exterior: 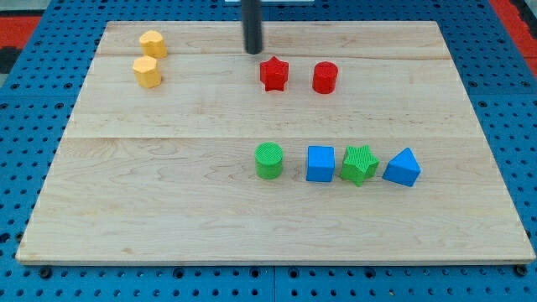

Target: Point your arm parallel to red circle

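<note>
Wooden board [168, 193] on blue pegboard. My tip [253, 50] is a bare rod holding nothing, top centre, just upper-left of red star [273, 74]. Red circle [325, 77] right of the star.

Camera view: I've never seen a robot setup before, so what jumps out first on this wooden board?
A dark rod comes down from the view's top, and my tip rests just up and left of the red star, with the red circle to the star's right. Lower down runs a row: green circle, blue cube, green star, blue triangle. Two yellow blocks sit at the upper left.
</note>
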